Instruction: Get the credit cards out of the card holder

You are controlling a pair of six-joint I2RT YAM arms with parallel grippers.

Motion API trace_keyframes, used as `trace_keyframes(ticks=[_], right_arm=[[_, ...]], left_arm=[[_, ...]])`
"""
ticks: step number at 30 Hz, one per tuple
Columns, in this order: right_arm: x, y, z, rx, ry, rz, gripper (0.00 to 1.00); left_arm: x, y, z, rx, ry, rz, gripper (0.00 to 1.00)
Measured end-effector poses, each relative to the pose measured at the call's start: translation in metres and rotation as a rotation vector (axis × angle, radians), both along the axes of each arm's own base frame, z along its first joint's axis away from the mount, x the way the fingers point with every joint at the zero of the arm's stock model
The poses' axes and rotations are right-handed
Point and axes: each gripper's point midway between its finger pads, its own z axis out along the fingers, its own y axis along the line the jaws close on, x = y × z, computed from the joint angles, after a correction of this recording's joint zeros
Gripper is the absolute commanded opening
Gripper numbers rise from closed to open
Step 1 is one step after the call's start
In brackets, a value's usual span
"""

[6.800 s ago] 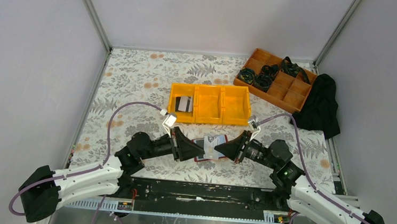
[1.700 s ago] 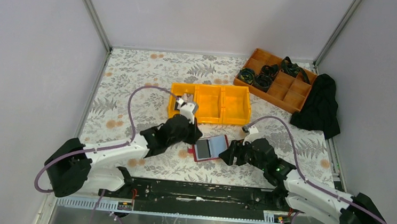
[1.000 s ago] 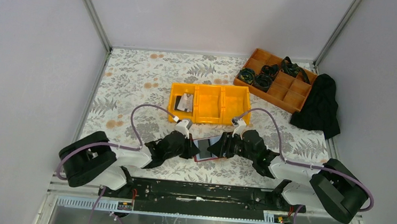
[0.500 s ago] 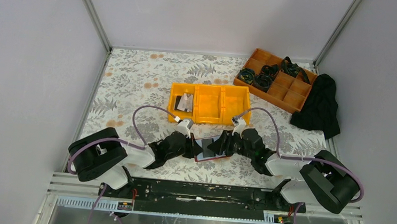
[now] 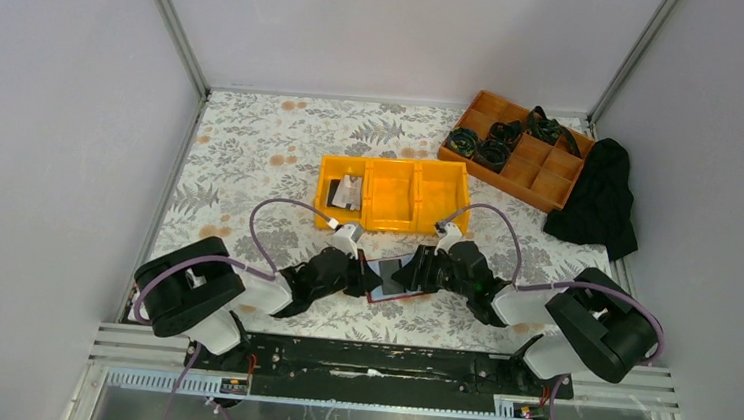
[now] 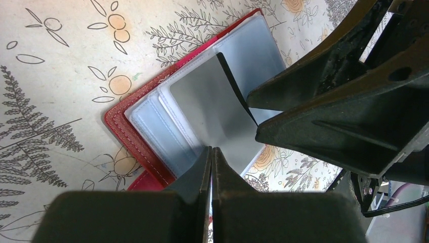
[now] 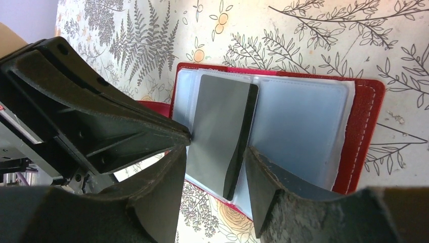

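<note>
While card holder [image 6: 119, 120] lies open, left gripper [image 6: 211, 152] pinches grey card [image 6: 212, 106].

Card holder [image 5: 390, 278]: lying open on the table [image 5: 253, 140], near its front edge, between the two grippers.
Card [image 7: 217, 131]: in the holder's middle, tilted up off the pages.
Left gripper [image 6: 211, 152]: left of the holder, tips at the card's edge, apparently pinching it.
Right gripper [image 7: 215, 157]: right of the holder, one finger on either side of the card.
Three-compartment bin [image 5: 392, 224]: just behind the holder, with loose cards [image 5: 347, 194] in its left compartment.
Divided tray [image 5: 510, 186]: far right corner, holding straps [image 5: 478, 146].
Cloth [image 5: 599, 203]: right of the tray.
</note>
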Motion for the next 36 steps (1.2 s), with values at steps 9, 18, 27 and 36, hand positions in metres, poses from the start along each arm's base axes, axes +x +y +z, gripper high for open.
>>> trace_keyframes(ticks=[9,18,27,36], right_arm=[[0.004,0.0,-0.002,0.003,-0.011,-0.013,0.53],[0.008,-0.007,-0.002,-0.023,-0.019,-0.054,0.53],[0.001,0.01,-0.002,0.081,0.01,0.02,0.52],[-0.004,0.014,-0.001,0.222,0.063,0.03,0.48]], left_arm=[[-0.001,0.001,0.0,-0.005,-0.002,0.0,0.0],[-0.001,0.001,0.0,-0.007,-0.003,0.0,0.0],[-0.002,0.002,0.0,-0.008,-0.004,-0.001,0.0],[-0.002,0.002,0.0,-0.009,-0.005,-0.002,0.0]])
